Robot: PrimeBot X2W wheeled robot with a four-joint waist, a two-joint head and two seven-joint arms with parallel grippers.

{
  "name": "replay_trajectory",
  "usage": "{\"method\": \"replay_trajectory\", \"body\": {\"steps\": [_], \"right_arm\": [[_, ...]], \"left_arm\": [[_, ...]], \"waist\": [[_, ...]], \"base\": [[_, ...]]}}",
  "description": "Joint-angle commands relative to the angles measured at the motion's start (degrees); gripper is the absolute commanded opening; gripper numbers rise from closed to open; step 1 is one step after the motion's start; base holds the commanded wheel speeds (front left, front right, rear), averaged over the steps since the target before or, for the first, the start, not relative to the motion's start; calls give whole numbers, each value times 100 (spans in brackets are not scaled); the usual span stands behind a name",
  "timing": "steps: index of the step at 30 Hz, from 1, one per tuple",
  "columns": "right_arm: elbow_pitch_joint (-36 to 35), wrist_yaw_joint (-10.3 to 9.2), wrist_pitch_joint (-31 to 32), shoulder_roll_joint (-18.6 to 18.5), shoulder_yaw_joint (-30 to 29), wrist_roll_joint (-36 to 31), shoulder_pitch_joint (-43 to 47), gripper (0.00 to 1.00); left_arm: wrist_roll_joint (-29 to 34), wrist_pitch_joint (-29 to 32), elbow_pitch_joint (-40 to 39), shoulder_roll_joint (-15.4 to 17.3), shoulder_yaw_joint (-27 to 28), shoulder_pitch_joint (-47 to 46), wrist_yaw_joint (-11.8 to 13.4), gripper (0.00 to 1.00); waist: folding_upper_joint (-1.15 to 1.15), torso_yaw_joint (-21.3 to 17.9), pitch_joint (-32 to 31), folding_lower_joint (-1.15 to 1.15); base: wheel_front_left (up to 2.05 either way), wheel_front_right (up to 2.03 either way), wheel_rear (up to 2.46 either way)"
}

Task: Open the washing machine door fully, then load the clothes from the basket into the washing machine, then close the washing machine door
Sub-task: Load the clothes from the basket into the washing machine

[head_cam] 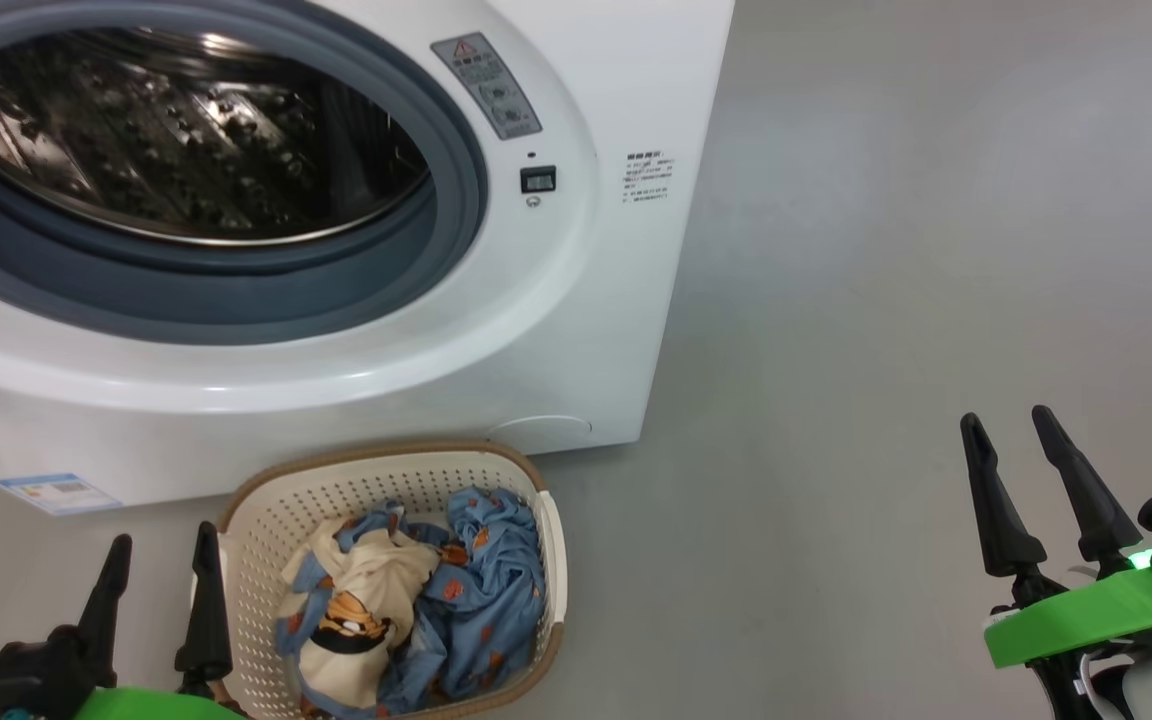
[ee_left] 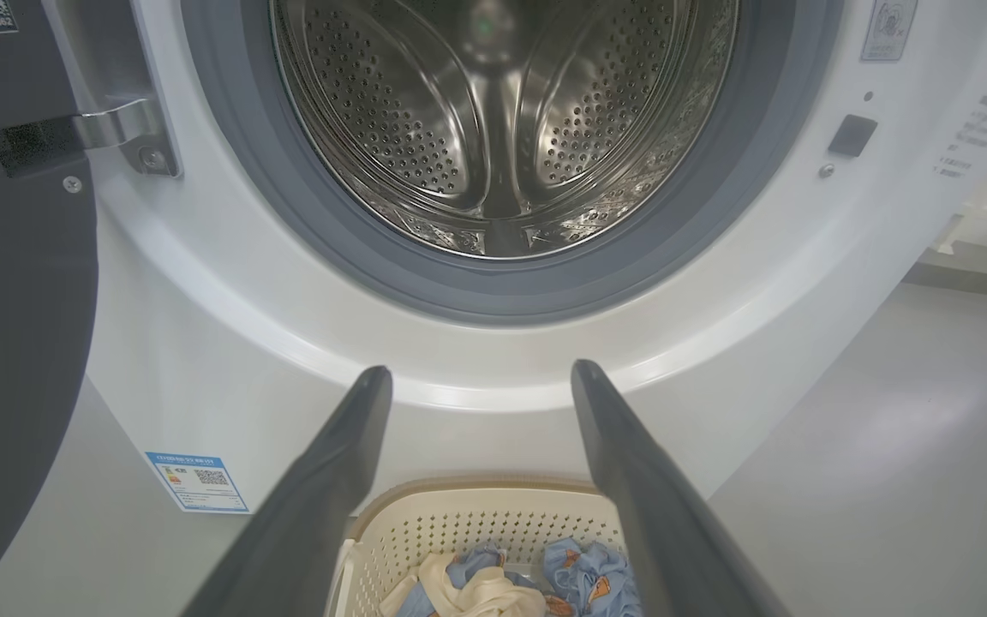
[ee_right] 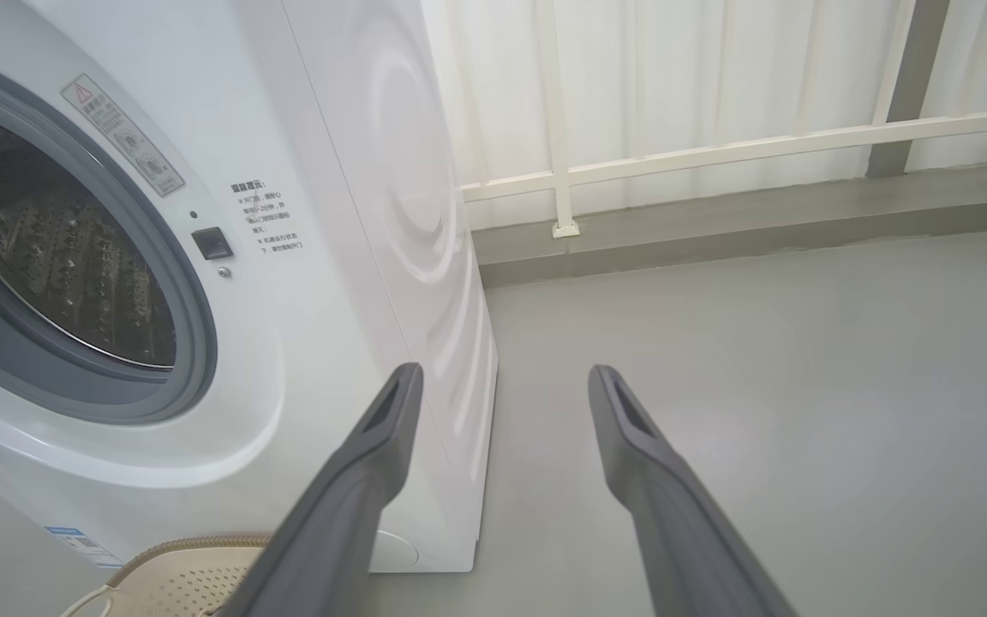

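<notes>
You have the big white front-loading washing machine (head_cam: 356, 410) at the upper left of the head view, its mouth uncovered so that the perforated steel drum (head_cam: 166, 130) and the grey rubber seal (head_cam: 236, 300) around it lie in plain sight; the round dark-rimmed washing machine door (ee_left: 14, 300) stands swung out on its metal hinge (ee_left: 121, 124) at the left edge of the left wrist view; the small cream perforated plastic basket (head_cam: 266, 520) with the brown rim sits on the grey floor (head_cam: 886, 250) just in front of the machine, below the opening; the clothes (head_cam: 481, 580), blue fabric with small orange figures and a cream piece with an orange-and-black print, lie crumpled inside it; your left gripper (head_cam: 163, 533) hangs just beside the basket's left wall, its two long dark fingers (head_cam: 206, 610) spread wide and holding nothing; your right gripper (head_cam: 1006, 417) is well apart to the right, over the floor, likewise spread wide and empty.
</notes>
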Motion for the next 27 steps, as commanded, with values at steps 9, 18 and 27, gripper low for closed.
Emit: {"method": "replay_trajectory", "body": {"steps": [9,18,27], "right_arm": [[-172,43,-70,51,204,-170,-499,100],[-92,43,-70,235,238,-256,-956,100],[-51,43,-70,362,323,-318,-1384,100]], "left_arm": [[-8,-32,188,233,59,-531,5,100],[-17,-32,602,366,-18,-1021,5,100],[-177,-32,1146,533,-298,-1499,5,100]], "waist": [[0,-71,647,0],[0,-171,1289,0],[0,-218,1807,0]], "base": [[0,0,0],[0,0,0],[0,0,0]]}}
